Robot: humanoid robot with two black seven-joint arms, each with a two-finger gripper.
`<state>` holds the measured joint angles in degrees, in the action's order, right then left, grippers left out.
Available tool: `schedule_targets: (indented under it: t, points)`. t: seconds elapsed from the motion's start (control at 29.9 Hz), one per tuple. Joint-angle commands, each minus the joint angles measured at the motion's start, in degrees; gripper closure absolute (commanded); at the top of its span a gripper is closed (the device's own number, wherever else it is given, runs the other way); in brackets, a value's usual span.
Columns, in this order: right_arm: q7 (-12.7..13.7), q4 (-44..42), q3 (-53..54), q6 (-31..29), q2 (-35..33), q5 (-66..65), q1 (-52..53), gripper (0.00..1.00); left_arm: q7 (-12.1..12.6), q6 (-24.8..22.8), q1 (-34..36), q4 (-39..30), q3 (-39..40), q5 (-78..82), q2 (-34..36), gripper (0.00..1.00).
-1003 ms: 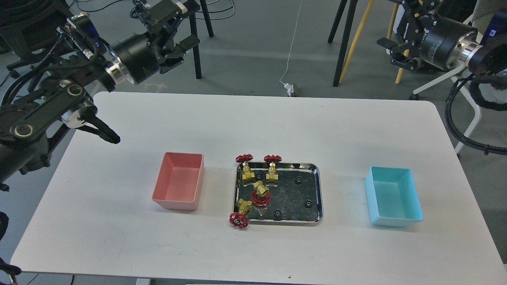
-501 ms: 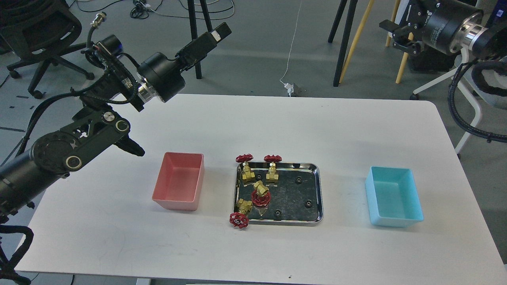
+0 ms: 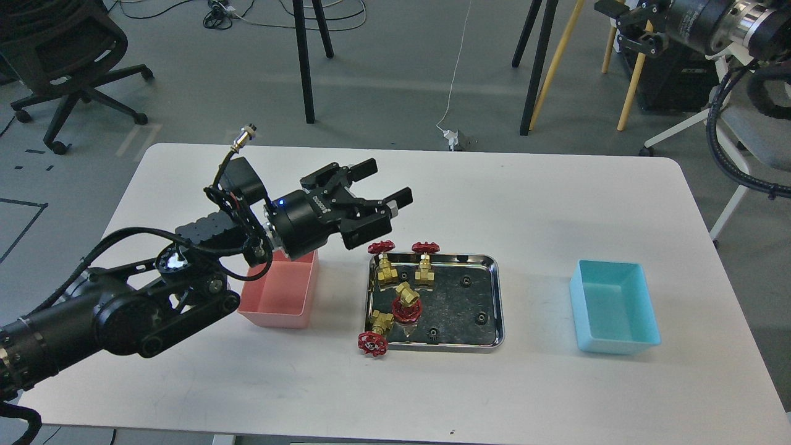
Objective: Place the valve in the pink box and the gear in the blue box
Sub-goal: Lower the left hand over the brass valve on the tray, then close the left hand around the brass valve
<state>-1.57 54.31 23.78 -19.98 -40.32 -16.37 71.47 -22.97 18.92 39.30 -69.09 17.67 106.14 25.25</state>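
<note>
Nearest edge of the white counter (image 3: 185,383): bare surface, faint scuffs. Left arm enters low at the left edge, thick black link lying across the counter's near-left part, elbow joint beside the pink box (image 3: 281,296), forearm rising up and rightward over that box's far-left corner

Pink box sits left of centre, nothing visible inside; its far wall partly hidden by the arm's wrist

Steel tray (image 3: 488,262) at centre, well apart from both bins. Four valves in its left half:
- nearest valve (image 3: 374,335) tipped over, red handwheel hanging past the tray's near-left corner
- middle valve (image 3: 406,303) lying tilted, handwheel toward the viewer
- two far valves lying side by side at the far rim, left one (image 3: 384,259), right one (image 3: 425,259), handwheels out over the rim
Black gears scattered on the tray floor: one gear (image 3: 434,334) near the front rim, others toward the right side and far rim, all tiny

Blue box (image 3: 615,306) right of the tray, interior looks bare

Left end effector (image 3: 383,185) held above the counter just beyond the tray's far-left corner, pointing right and slightly away; fingers (image 3: 364,167) spread apart, nothing between them, well above the far-left valve, not touching it

Farthest: right arm at the top-right corner, off the counter, raised over the floor. Right end effector (image 3: 630,28) seen small and dark; spread or pressed together, cannot tell
</note>
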Motion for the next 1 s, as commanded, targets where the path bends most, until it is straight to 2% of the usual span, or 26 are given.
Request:
schedule_targets:
  t: [0.0,0.13,0.27,0.4,0.57,0.74,0.97]
  points:
    - [0.0,0.0,0.0,0.0,0.1,-0.2,0.1,0.01,0.4,2.0,-4.0,3.4,-0.7,5.4,-1.8,0.0]
    - [0.0,0.0,0.0,0.1,0.1,-0.3,0.0,0.01,1.3,6.6,-6.3,8.0,-1.4,13.1,-4.3,0.0]
    - [0.0,0.1,0.0,0.1,0.0,-0.3,-0.1,0.01,3.7,7.4,-6.5,12.3,-1.5,18.9,-9.0,0.0]
    - [0.0,0.1,0.0,0.1,-0.3,-0.3,-0.5,0.01,4.5,7.4,-8.3,15.8,-1.7,18.9,-13.8,0.0]
    - [0.0,0.1,0.0,0.1,-0.3,-0.4,-0.5,0.01,4.6,7.4,-8.8,22.8,-1.7,18.9,-18.7,0.0]
    - [0.0,0.1,0.0,0.1,-0.3,-0.4,-0.7,0.01,4.5,7.4,-8.7,26.8,-1.7,18.9,-19.7,0.0]
    - [-0.1,0.1,0.0,0.1,-0.3,-0.4,-0.7,0.01,4.5,7.4,-9.0,27.5,-1.8,18.9,-20.5,0.0]
